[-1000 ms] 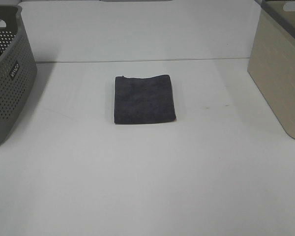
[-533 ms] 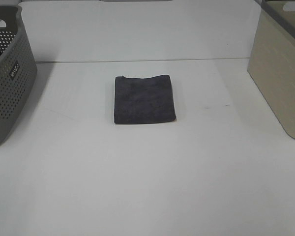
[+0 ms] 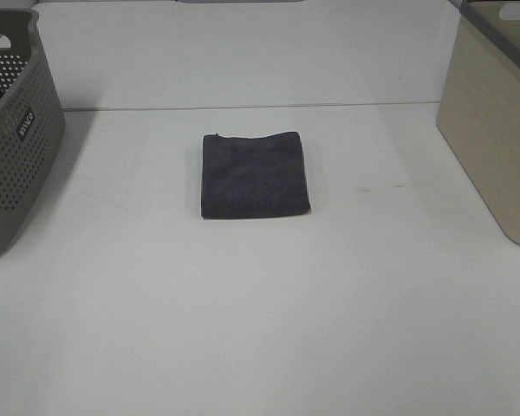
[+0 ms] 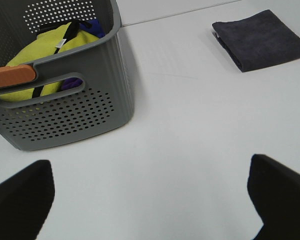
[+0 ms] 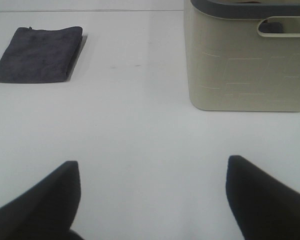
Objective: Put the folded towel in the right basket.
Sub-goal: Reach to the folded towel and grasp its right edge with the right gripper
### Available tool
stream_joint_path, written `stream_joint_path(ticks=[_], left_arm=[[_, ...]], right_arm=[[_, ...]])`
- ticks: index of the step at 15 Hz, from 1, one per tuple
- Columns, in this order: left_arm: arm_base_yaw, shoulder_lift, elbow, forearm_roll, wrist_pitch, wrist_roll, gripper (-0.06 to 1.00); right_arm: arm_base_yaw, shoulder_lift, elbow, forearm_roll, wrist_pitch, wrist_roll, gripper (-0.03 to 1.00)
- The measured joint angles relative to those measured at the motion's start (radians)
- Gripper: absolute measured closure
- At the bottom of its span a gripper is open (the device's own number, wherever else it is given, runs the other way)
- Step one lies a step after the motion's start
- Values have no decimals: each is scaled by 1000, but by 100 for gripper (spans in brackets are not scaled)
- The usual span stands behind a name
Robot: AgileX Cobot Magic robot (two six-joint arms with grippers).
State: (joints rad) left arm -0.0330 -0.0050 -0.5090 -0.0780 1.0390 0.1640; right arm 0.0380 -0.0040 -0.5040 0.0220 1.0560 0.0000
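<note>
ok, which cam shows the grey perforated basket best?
Left wrist. It shows the grey basket nearly whole, and you can see the yellow cloth inside. Exterior high crops it at the frame edge and shows only one perforated side and part of the rim. Right wrist does not show it.

High cam looks down over the surface [image 3: 260, 329] fr. the near side: towel [image 3: 255, 174] mid-frame, gray basket [image 3: 17, 147] & beige basket [image 3: 494, 130] cropped at the edges. Left wrist cam sits low, close by the gray basket; right wrist cam low, near the beige one. All 3 share the towel.
</note>
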Motion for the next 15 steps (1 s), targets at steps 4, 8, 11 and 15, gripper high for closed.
stream_joint_path(ticks=[4, 8, 11, 15], left_arm=[[0, 0, 0, 0, 0, 0, -4], [0, 0, 0, 0, 0, 0, -4], [0, 0, 0, 0, 0, 0, -4], [0, 0, 0, 0, 0, 0, -4]], right_arm=[[0, 0, 0, 0, 0, 0, 22], [0, 4, -1, 0, -2, 0, 22], [0, 156, -44, 2, -102, 0, 22], [0, 534, -178, 52, -271, 0, 22]])
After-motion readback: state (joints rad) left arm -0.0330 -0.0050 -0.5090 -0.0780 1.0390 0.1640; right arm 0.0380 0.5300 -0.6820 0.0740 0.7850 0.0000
